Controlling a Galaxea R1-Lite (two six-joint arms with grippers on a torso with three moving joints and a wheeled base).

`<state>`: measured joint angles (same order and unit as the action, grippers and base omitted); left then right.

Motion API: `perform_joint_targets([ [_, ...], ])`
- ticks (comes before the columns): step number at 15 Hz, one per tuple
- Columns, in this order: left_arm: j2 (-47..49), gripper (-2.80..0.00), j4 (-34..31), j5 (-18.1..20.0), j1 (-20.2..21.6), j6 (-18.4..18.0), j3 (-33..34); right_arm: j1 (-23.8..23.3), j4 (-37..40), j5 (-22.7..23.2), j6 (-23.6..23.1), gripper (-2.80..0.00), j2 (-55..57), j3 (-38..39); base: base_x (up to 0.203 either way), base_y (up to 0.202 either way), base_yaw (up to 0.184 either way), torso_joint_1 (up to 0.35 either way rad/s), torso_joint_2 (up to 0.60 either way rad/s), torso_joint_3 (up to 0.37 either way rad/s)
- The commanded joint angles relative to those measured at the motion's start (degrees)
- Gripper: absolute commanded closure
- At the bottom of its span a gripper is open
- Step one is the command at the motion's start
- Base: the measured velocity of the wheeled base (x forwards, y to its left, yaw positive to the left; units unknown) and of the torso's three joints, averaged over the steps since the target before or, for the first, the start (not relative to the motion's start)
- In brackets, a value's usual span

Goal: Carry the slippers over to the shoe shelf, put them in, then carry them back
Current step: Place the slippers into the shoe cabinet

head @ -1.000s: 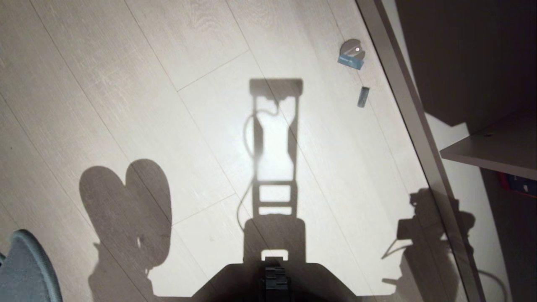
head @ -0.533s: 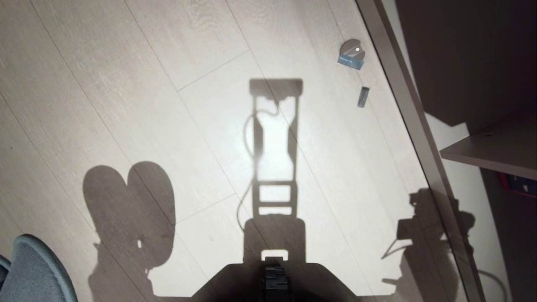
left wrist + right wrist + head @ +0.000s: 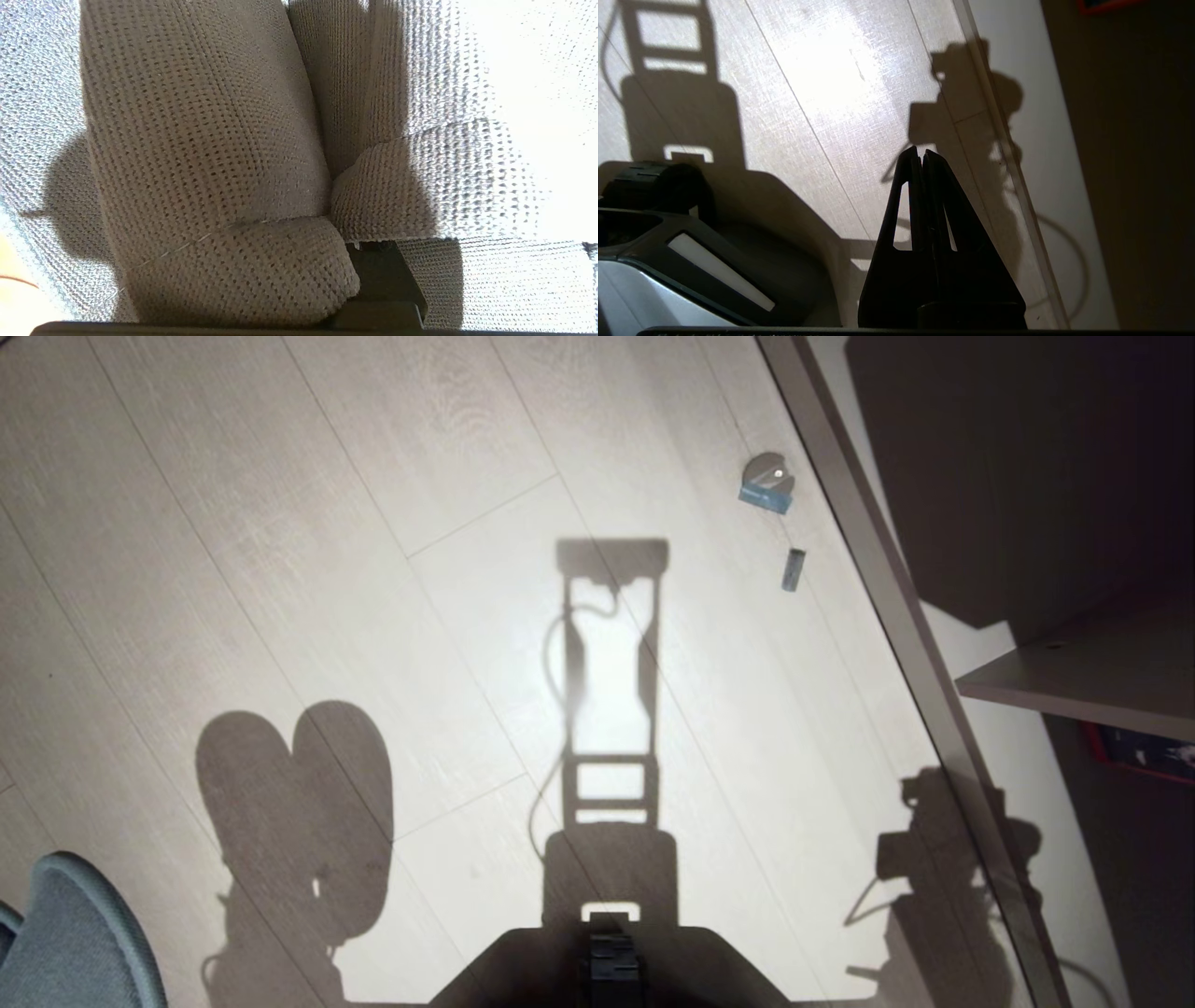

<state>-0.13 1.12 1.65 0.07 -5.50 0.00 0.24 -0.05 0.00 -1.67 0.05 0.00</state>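
Grey knitted fabric of the slippers (image 3: 210, 140) fills the left wrist view, the two lying side by side. My left gripper (image 3: 364, 247) is shut on them; only one dark finger (image 3: 387, 289) shows under the fabric edge. In the head view a rounded blue-grey slipper (image 3: 79, 933) pokes in at the lower left, casting a heart-shaped shadow on the floor. The shoe shelf (image 3: 1022, 775) runs along the right, with a pale base and a taupe front strip. My right gripper (image 3: 920, 156) hangs shut and empty over the floor beside that strip.
Pale wood-look floor (image 3: 373, 523) spreads ahead. A small blue-and-grey scrap (image 3: 767, 483) and a short cylinder (image 3: 793, 569) lie near the unit's edge. A taupe board (image 3: 1083, 677) juts out above the cubby, over a red-edged item (image 3: 1134, 751). My base (image 3: 611, 961) shows at the bottom.
The whole head view has shifted slightly, so the camera moved. The slipper at the lower left now reaches a little further into the picture.
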Motion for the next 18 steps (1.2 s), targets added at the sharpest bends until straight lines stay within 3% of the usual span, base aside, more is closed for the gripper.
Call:
perform_joint_targets([
  [1,0.13,0.00,0.11,0.02,0.01,0.05,0.49,0.02,-0.04,0.00,-0.09,0.00,0.04,0.00,0.000,0.000,0.000,0.002,0.00,0.192],
  [18,0.13,0.00,0.11,-0.15,0.02,1.80,0.44,0.02,-0.04,0.00,-0.09,0.00,0.04,0.00,0.000,0.000,0.000,0.002,0.00,0.201],
])
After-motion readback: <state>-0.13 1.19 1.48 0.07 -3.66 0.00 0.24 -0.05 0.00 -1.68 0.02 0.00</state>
